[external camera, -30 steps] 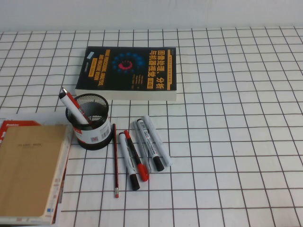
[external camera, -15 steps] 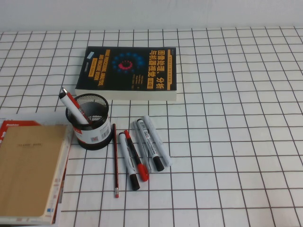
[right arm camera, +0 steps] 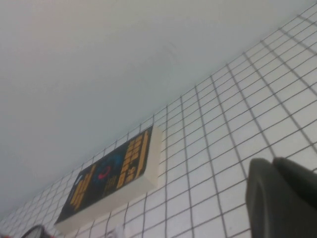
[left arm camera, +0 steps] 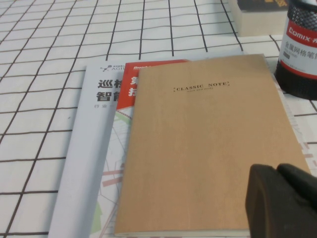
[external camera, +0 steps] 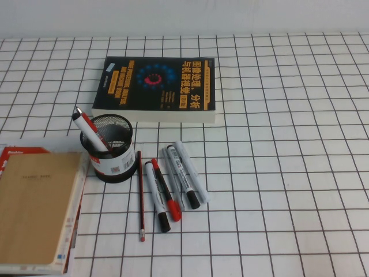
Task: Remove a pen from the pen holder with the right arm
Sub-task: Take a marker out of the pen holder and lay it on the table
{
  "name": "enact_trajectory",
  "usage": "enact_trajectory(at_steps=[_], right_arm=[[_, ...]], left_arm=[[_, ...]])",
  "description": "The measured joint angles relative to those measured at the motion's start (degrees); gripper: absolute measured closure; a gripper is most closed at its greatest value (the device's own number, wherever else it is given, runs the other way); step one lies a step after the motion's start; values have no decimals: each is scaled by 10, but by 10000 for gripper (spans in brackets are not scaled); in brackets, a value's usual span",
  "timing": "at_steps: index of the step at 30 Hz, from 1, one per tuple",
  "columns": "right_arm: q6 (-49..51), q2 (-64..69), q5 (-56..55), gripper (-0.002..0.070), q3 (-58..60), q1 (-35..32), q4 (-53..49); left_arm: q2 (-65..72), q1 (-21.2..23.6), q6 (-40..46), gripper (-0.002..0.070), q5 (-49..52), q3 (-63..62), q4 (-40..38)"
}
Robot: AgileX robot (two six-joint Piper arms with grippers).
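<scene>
A black mesh pen holder (external camera: 112,148) stands at the table's left, with one red and white pen (external camera: 89,130) leaning out of it to the left. Neither arm shows in the high view. In the left wrist view, my left gripper (left arm camera: 276,171) hangs shut and empty over a tan notebook (left arm camera: 208,139), with the holder (left arm camera: 299,54) beyond it. In the right wrist view, my right gripper (right arm camera: 272,162) is shut on nothing, raised above the checked tablecloth and far from the holder.
Several markers (external camera: 173,179) and a red pencil (external camera: 140,196) lie just right of the holder. A dark book (external camera: 155,88) lies behind it and also shows in the right wrist view (right arm camera: 111,178). The notebook (external camera: 37,208) rests on booklets at the front left.
</scene>
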Motion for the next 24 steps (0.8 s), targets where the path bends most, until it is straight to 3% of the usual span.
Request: enact_trajectory(at_steps=[16,24], right_arm=[[-2,367,269,692,-251,0,-159],[-40,546,288,692,-340,40,-183]], left_arm=[[0,0,0,679,0,0,0],[0,0,0,679,0,0,0]])
